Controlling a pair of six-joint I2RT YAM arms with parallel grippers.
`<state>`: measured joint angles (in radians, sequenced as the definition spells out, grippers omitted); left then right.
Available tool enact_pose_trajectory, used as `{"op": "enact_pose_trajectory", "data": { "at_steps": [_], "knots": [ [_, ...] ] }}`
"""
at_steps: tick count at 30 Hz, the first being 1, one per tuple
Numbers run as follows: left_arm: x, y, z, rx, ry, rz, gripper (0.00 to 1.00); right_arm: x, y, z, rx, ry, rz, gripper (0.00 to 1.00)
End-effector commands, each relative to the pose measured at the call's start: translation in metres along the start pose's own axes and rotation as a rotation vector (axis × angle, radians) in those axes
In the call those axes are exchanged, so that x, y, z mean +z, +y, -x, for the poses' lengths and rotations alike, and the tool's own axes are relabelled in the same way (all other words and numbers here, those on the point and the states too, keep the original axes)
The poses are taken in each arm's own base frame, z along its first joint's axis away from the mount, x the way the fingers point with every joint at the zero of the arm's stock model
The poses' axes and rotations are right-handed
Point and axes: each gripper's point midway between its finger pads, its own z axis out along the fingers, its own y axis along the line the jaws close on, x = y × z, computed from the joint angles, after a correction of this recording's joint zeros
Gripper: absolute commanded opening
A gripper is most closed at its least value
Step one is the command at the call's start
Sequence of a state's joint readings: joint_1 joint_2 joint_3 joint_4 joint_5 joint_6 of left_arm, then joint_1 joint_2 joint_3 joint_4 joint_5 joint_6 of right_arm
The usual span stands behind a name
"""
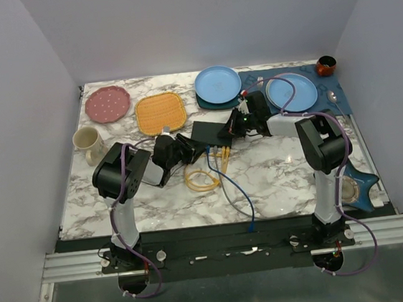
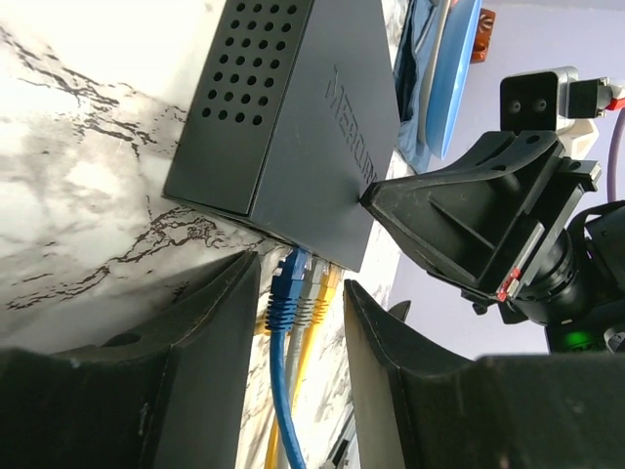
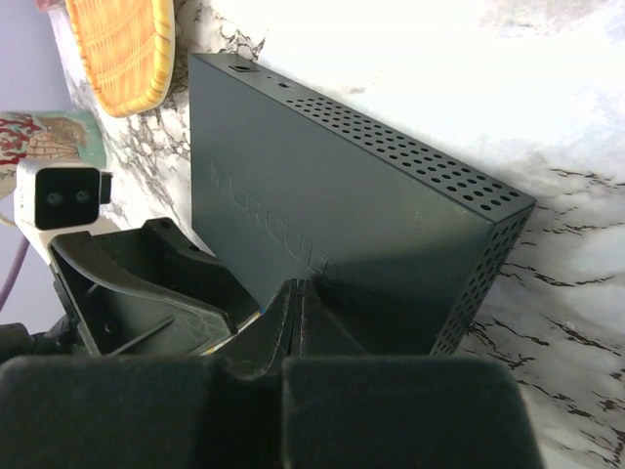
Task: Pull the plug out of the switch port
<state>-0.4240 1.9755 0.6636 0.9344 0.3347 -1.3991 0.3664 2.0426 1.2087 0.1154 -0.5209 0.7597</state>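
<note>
The black switch (image 1: 209,131) lies mid-table; it also shows in the left wrist view (image 2: 293,107) and the right wrist view (image 3: 332,195). A blue plug (image 2: 286,291), a grey plug (image 2: 312,299) and two yellow plugs (image 2: 331,289) sit side by side in its near-edge sockets. My left gripper (image 2: 298,313) is open, one finger on each side of the four plugs, not touching them. In the top view it (image 1: 189,149) is just left of the switch's near edge. My right gripper (image 3: 301,291) is shut, its tips resting on the switch's top face (image 1: 231,129).
The blue cable (image 1: 236,194) runs toward the table's near edge beside a coil of yellow cable (image 1: 201,180). Behind are a pink plate (image 1: 108,104), a woven yellow mat (image 1: 160,113), two blue plates (image 1: 217,83) (image 1: 292,91) and a brown bowl (image 1: 326,65). A cup (image 1: 87,140) stands left.
</note>
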Motion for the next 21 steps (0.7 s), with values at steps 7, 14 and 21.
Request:
{"op": "enact_pose_trajectory", "data": {
  "at_steps": [7, 14, 21],
  "knots": [
    [0.006, 0.006, -0.01, 0.032, 0.049, 0.029, 0.5, 0.005, -0.037, -0.016, 0.076, -0.001, -0.123, 0.01],
    [0.008, -0.002, -0.007, 0.033, 0.038, 0.029, 0.5, 0.003, -0.039, -0.016, 0.076, -0.005, -0.138, 0.01],
    [0.009, 0.008, -0.009, 0.036, 0.035, 0.092, 0.49, 0.003, -0.037, -0.018, 0.073, 0.009, -0.13, 0.01]
  ]
}}
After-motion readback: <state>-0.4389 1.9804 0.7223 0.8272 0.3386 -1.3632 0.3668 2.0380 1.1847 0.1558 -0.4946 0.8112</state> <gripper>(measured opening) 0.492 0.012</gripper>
